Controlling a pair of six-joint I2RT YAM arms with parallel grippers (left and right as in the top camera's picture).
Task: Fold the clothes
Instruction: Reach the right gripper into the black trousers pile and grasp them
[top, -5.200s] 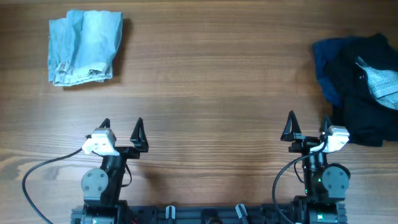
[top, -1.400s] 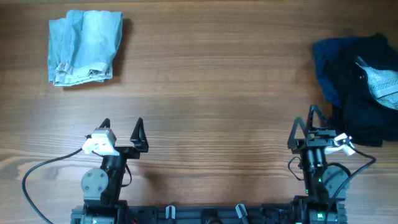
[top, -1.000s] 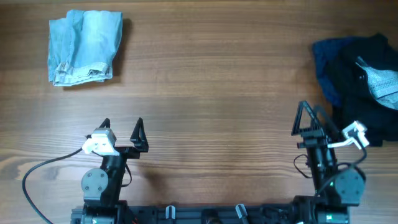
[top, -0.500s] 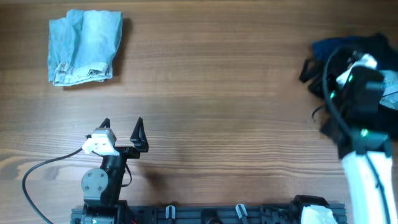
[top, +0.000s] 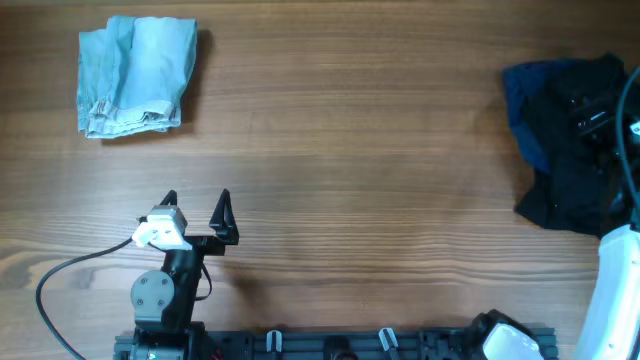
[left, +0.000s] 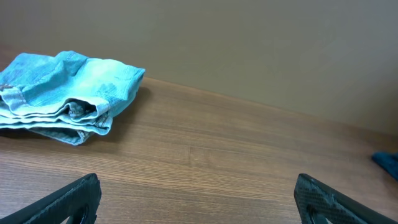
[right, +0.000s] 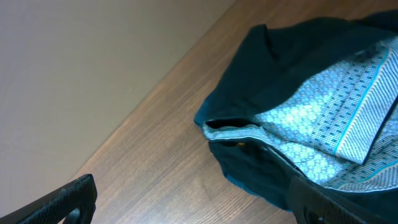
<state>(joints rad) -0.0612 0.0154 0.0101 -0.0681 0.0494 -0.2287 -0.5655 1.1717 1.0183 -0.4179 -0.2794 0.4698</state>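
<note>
Hovering right gripper (right: 194, 185): spread wide and gripping nothing, poised over the right part of the dark clothes pile (top: 565, 150) at the far right of the table (top: 360, 140); hard to pick out from overhead against the dark cloth.
Right arm (top: 612, 290): white link rising from the near right corner toward the pile.
Dark clothes pile: crumpled and unfolded, navy and black layers heaped together, reaching the right edge of the overhead view.
Patterned teal cloth (right: 323, 134): tucked among the dark layers, light blue-green with a small dotted print and a thin stripe, shown in the right wrist view just beyond the right finger (right: 339, 205).
Left gripper (top: 196, 200): parked at the near left, likewise spread wide and empty, pointing toward the far side.
Left fingers (left: 68, 200): two black tips at the lower corners of the left wrist view, set far apart.
Folded denim garment (top: 135, 75): pale blue, lying neatly at the far left corner, well apart from both grippers and from the pile.
Left arm base (top: 155, 295): grey round joint at the near edge, just behind the left gripper.
</note>
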